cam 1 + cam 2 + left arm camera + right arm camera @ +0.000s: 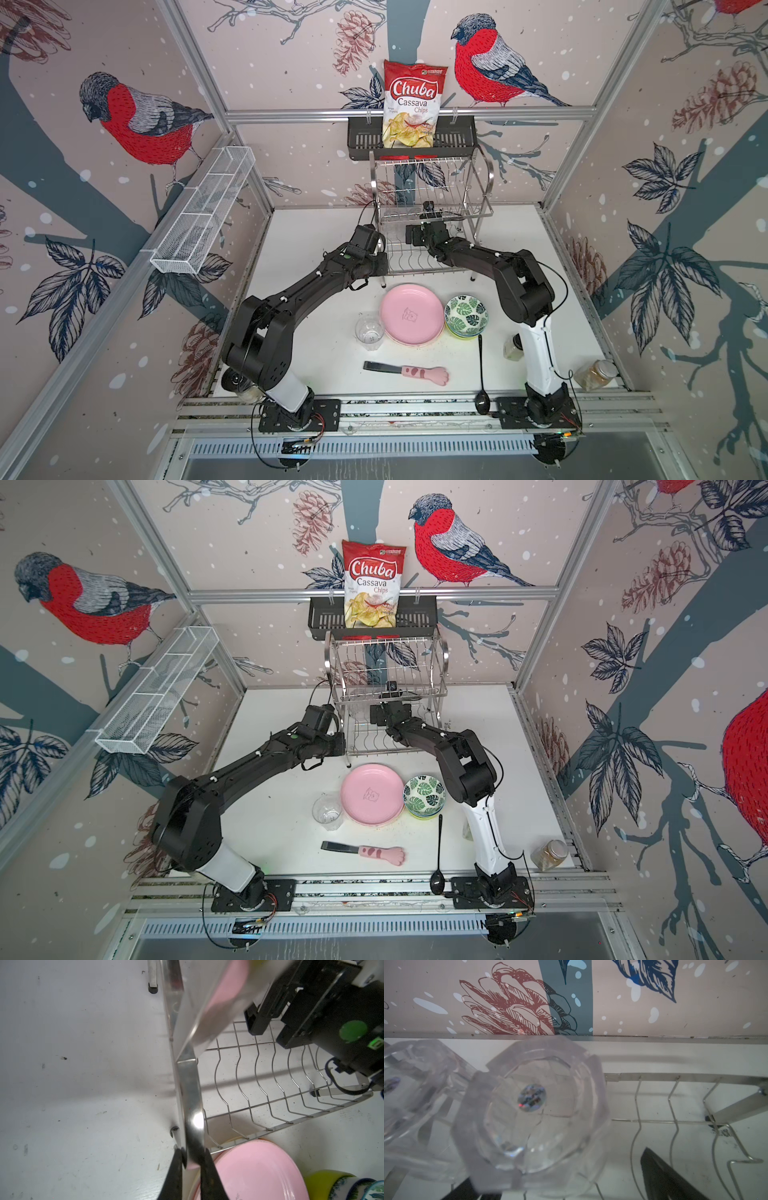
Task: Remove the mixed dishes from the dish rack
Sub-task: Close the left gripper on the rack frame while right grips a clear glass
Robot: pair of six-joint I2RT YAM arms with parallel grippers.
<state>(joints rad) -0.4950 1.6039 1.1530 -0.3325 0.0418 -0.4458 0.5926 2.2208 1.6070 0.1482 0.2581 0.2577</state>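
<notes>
While the left jaws are clamped on the flat side band of the two-tier shiny steel wire dish rack, holding it steady, the right jaws stand wide apart inside its lower tier. A faceted clear glass sits just ahead of them, roughly between their black fingers, its thick base turned toward them. A second clear glass lies just beside it, away from that finger; I cannot tell whether the two touch.

The step in hand looks like taking the nearer glass. To do it well, the right jaws should centre on it first, so that neither finger nudges its neighbour, then close slowly on opposite flat facets rather than on a corner. The walls are smooth, so a grip well down the body seems safer than one at the rim. The lift has to clear the wavy wires yet stay below the upper tier. Well behind both jaws, on the white desk, a round pink plate, a green-leaf patterned bowl and another clear glass mark where it likely belongs.
</notes>
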